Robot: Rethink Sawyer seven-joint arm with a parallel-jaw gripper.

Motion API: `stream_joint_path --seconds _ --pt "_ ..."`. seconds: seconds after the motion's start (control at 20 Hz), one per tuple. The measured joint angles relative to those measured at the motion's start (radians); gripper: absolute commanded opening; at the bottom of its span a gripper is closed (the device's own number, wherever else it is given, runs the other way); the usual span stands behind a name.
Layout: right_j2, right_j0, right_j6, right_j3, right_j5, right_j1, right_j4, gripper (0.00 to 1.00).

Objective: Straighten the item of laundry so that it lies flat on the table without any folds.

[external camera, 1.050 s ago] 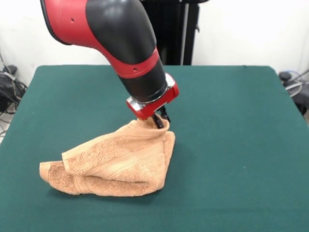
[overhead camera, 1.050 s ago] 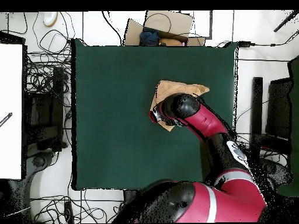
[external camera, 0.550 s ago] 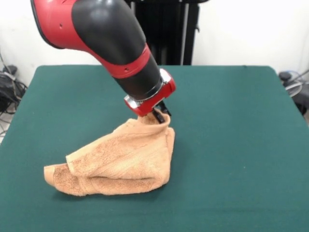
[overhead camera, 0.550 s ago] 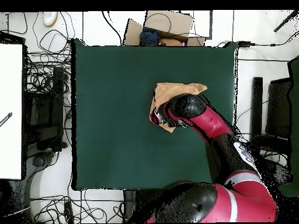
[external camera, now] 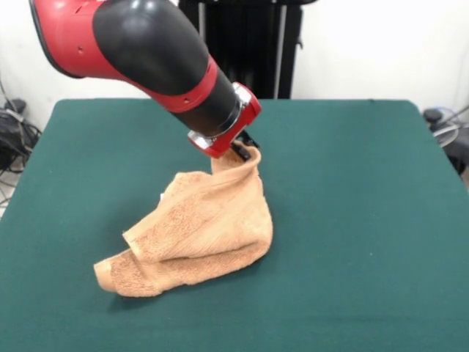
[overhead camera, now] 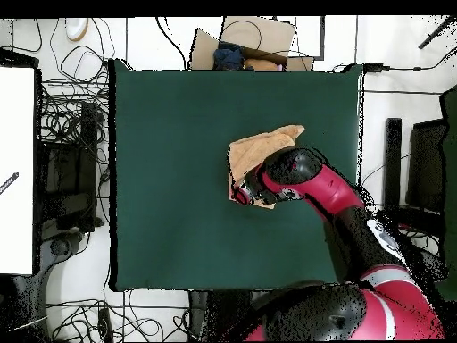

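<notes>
One red-and-black arm (external camera: 146, 55) came down from the upper left of the front view, wrist tilted, its red collar angled toward the worktop (external camera: 366, 220). The gripper (external camera: 242, 152) sat at the peak of the towel (external camera: 209, 227). Its dark fingers (external camera: 239, 153) were mostly buried behind the collar and the cloth; what showed was closed on a raised corner of the towel, pinching it.

One towel, orange-tan terry. It hung from the pinched corner in a steep cone, then spread down and to the left onto the green worktop, where a folded lower layer trailed to a rounded tip near the front-left. Most of it was bunched and doubled over; not flat. It lay a little left of centre in the front view.

In the overhead view the arm (overhead camera: 312, 183) crossed in from the bottom right and covered part of the towel (overhead camera: 259, 147); only a tan patch showed beyond the wrist. The gripper itself was hard to make out there. Stripes and tag could not be seen in either view.

Beyond the worktop (overhead camera: 170, 179): tangled cables (overhead camera: 67, 116) on the floor, and one cardboard box (overhead camera: 254, 40) at the far edge.
</notes>
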Motion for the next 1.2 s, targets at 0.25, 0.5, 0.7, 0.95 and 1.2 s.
stream_joint_path --seconds 0.25,0.5,0.7,0.95,1.2 --pt "0.036 -0.040 0.000 0.000 0.019 0.019 -0.052 0.00" --pt "0.062 -0.060 0.000 0.000 0.019 0.029 -0.080 0.00" --pt "0.078 -0.071 0.000 -0.005 0.019 0.050 -0.107 0.00" --pt "0.092 -0.087 -0.001 -0.034 0.020 0.086 -0.161 0.00" --pt "0.097 -0.115 -0.008 -0.084 0.040 0.137 -0.228 0.00"
